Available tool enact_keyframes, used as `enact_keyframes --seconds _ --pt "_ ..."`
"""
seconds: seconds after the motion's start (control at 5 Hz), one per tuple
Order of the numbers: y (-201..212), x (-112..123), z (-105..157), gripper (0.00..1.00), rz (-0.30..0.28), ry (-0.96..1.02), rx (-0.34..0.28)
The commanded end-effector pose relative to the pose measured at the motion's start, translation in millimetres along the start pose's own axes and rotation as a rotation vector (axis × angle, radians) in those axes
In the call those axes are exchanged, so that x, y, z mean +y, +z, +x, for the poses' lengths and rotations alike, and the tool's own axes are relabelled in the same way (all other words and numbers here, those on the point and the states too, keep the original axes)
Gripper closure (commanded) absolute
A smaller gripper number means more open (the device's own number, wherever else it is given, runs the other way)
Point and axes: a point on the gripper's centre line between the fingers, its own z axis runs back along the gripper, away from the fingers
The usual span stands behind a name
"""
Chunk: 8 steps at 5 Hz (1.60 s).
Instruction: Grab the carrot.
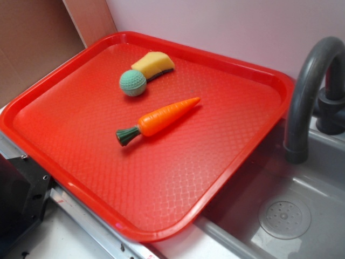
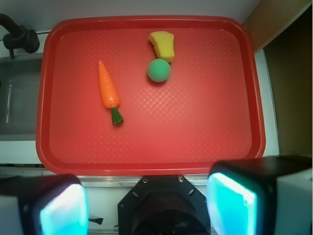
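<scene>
At the near edge of the wrist view the gripper is seen with its two fingers spread wide apart; nothing is held between them and nothing is touched. It is placed before the near rim of a red tray, above a pale counter edge. On the textured floor of the tray the carrot is laid flat, left of the middle, its green stem turned towards the gripper and its tip pointed away. Farther back, to the right, a green dimpled ball is set against a yellow sponge wedge; they seem to be touching. Left of the tray a grey sink with a dark faucet is seen, and behind it a pale wall. No writing can be read.
</scene>
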Motion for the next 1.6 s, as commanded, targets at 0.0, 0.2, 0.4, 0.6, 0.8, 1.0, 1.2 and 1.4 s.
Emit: enact_keyframes --seconds 0.0,0.2,0.4,0.6,0.8,1.0,1.2,1.4 --pt "0 0 0 0.00 0.000 0.000 0.000" --pt "-11 3 8 0.00 -0.008 -0.044 -0.008" --pt "-47 4 37 0.00 0.021 -0.075 0.023" --pt "-72 -10 61 0.00 -0.057 -0.275 0.000" --pt "-84 -28 70 0.00 -0.013 -0.287 0.037" --pt "-111 -54 76 0.00 0.003 -0.345 0.094" --pt "-137 -72 77 0.00 0.020 -0.370 0.154" --pt "-158 -73 79 0.00 0.022 -0.333 0.196"
